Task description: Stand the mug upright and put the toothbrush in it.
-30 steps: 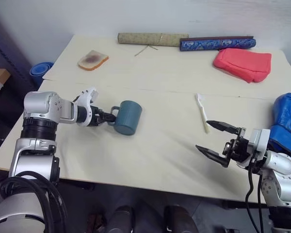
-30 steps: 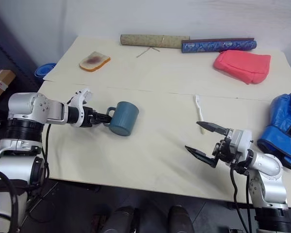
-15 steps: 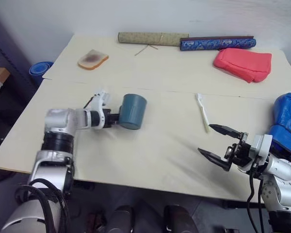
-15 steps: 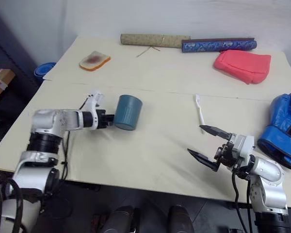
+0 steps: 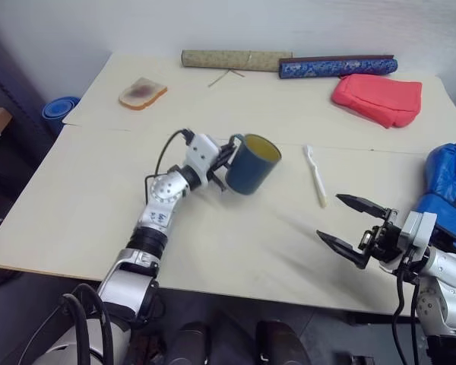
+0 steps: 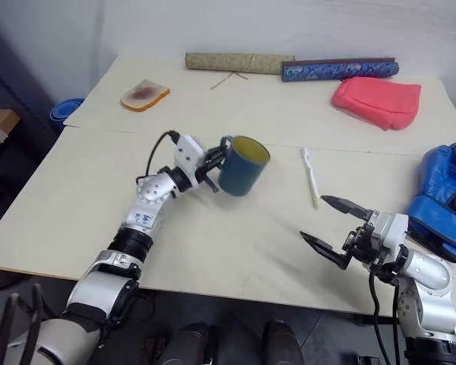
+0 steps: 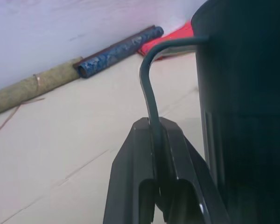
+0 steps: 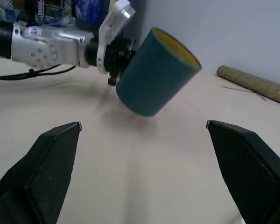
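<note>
The teal-blue mug (image 5: pixel 252 163) hangs tilted a little above the table, its yellowish mouth facing up and to the right. My left gripper (image 5: pixel 226 161) is shut on the mug's loop handle (image 7: pixel 151 107), which the left wrist view shows pinched between the black fingers (image 7: pixel 130 186). The white toothbrush (image 5: pixel 317 176) lies flat on the table to the right of the mug, bristled head at the far end. My right gripper (image 5: pixel 328 216) hovers open near the table's front edge, just in front of the toothbrush, with nothing between its fingers. The right wrist view shows the mug (image 8: pixel 154 74) ahead of it.
A blue boxing glove (image 5: pixel 450 182) sits at the right edge, beside my right arm. A red pouch (image 5: pixel 378 97), a blue patterned roll (image 5: pixel 338 66), an olive roll (image 5: pixel 229 59), a twig (image 5: pixel 220 77) and a slice of toast (image 5: pixel 143 93) lie along the far side.
My left gripper closed on the mug's handle, swung it right and slightly up, and rolled it from lying on its side to mouth tilted upward. The right gripper stayed put.
</note>
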Robot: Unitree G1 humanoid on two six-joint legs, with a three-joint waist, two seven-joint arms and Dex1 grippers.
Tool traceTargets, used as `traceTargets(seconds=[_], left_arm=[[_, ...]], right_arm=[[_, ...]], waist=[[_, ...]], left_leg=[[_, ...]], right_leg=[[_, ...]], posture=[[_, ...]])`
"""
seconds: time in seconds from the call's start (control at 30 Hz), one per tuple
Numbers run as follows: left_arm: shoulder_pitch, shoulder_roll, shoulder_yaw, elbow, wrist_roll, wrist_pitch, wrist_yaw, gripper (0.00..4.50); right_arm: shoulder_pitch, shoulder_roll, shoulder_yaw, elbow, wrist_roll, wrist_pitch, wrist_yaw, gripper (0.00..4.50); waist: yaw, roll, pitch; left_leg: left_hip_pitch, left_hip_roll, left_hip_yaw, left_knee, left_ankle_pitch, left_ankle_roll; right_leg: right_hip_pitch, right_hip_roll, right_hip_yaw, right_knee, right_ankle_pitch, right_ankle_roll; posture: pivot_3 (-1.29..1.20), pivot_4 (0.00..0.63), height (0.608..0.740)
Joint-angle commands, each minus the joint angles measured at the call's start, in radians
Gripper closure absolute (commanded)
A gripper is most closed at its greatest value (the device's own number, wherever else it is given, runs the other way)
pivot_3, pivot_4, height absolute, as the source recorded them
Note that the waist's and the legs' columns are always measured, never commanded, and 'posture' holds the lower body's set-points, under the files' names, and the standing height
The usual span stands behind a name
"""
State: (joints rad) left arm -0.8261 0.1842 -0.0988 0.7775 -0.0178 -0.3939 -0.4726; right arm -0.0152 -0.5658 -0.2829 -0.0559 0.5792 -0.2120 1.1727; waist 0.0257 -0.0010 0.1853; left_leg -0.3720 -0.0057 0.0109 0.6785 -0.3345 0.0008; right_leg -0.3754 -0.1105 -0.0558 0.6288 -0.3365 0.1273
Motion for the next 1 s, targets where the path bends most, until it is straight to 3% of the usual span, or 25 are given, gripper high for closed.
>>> traceTargets(seconds=[0.03, 0.1, 0.47, 0.63, 0.83, 0.93, 1.0], left_arm=[[-0.019, -0.031, -0.005, 0.066, 0.027, -0.106, 0.015, 4.49], [-0.014, -0.041, -0.008, 0.094, 0.029, -0.114, -0.007, 4.49], [0.041, 0.028, 0.045, -0.062, -0.047, 0.066, -0.130, 1.42], [0.124, 0.246, 0.033, -0.255, -0.056, 0.270, -0.339, 0.03], [0.224, 0.453, 0.106, -0.374, -0.200, 0.358, -0.608, 0.03], [0.298, 0.593, 0.152, -0.493, -0.343, 0.570, -0.799, 0.03], [0.347, 0.653, 0.188, -0.551, -0.404, 0.665, -0.839, 0.03]], right_arm=[[0.004, -0.011, -0.023, -0.061, 0.018, 0.006, -0.026, 0.00], [0.006, -0.010, -0.022, -0.073, 0.015, 0.012, -0.039, 0.00], [0.012, -0.020, -0.022, -0.149, 0.011, 0.062, -0.113, 0.00], [0.051, -0.052, -0.054, -0.163, 0.019, 0.113, -0.131, 0.00], [0.181, -0.112, -0.161, -0.160, 0.054, 0.158, -0.093, 0.00], [0.293, -0.114, -0.260, -0.136, 0.069, 0.156, -0.078, 0.00], [0.351, -0.111, -0.305, -0.124, 0.063, 0.152, -0.073, 0.00]], waist=[[0.001, 0.000, 0.000], [0.000, 0.000, 0.000], [-0.003, 0.000, 0.000], [-0.008, 0.000, 0.000], [0.002, 0.001, 0.000], [-0.001, 0.001, 0.000], [-0.003, 0.001, -0.001]], left_leg=[[0.000, 0.000, 0.000, 0.000, 0.000, 0.000], [0.000, 0.000, 0.000, 0.000, 0.000, 0.000], [-0.001, 0.000, -0.002, 0.001, 0.000, 0.001], [-0.001, 0.001, -0.004, 0.000, 0.000, 0.001], [-0.001, 0.000, -0.011, -0.001, 0.000, 0.001], [-0.002, 0.000, -0.013, 0.000, -0.001, 0.003], [-0.002, 0.000, -0.012, -0.001, -0.002, 0.003]], right_leg=[[0.000, 0.000, 0.000, 0.000, 0.000, 0.000], [0.000, 0.000, 0.000, 0.001, 0.000, 0.000], [0.000, 0.000, -0.002, 0.001, 0.000, 0.001], [0.000, 0.000, -0.002, 0.001, 0.000, 0.001], [0.001, 0.000, -0.002, 0.000, 0.000, 0.001], [0.002, -0.001, -0.003, 0.000, 0.000, 0.001], [0.002, -0.001, -0.002, -0.001, 0.000, 0.000]], posture=[[0.00, 0.150, 0.740], [0.00, 0.150, 0.740], [0.00, 0.150, 0.740], [0.00, 0.150, 0.740], [0.00, 0.150, 0.740], [0.00, 0.150, 0.740], [0.00, 0.150, 0.740]])
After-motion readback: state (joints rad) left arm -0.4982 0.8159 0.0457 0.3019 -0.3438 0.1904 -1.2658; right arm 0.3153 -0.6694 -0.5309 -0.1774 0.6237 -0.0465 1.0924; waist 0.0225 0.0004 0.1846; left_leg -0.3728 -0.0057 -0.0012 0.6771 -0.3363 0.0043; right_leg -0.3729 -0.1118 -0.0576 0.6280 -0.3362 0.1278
